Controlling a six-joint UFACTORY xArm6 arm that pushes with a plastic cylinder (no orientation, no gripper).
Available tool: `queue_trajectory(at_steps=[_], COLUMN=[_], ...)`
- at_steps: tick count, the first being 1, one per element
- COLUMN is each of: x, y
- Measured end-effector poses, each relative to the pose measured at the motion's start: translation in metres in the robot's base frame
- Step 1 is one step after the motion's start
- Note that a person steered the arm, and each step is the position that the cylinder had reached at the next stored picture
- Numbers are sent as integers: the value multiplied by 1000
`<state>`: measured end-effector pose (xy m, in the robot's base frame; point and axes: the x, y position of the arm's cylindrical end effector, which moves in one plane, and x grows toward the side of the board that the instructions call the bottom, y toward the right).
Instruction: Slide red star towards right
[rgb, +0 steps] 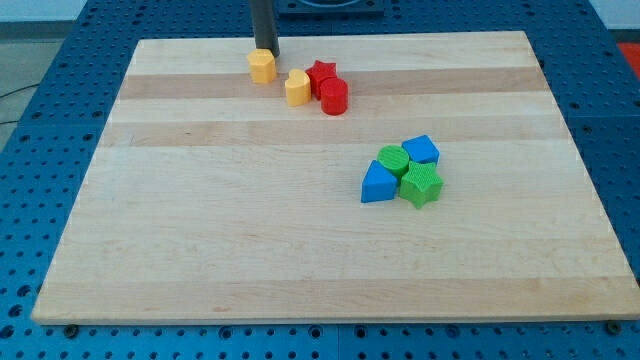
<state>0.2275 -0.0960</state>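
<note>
No claw on this rig — only a dark rod, so nothing to report as open, closed or gripping. My tip (265, 50) down on the wooden board (300, 260) near the view's top edge, touching or just behind the first yellow block (262, 66). A little to the view's right and lower, a second yellow block (297, 88), pressed against the red star (321, 73). Red star well up the board, left of centre, wedged between that yellow block on its left and a red cylinder (334, 97) just below and to its right. Well apart from all this, toward the view's lower right, a tight cluster: a blue block (421, 149) at the top, a green block (393, 160) beside it, a blue wedge-like block (378, 183) at the left and another green block (421, 186) at the bottom. Step in hand, by the look of it: approach only, star not yet pushed. Next move likely calls for getting round to the star's left side — awkward, with the yellow block sitting there — then a steady push to the view's right. Risk: dragging the yellow block or the red cylinder along, or the star slipping off at an angle.
</note>
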Motion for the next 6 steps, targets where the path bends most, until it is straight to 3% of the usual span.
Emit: queue_trajectory(at_steps=[3, 6], x=[33, 30], y=[19, 166])
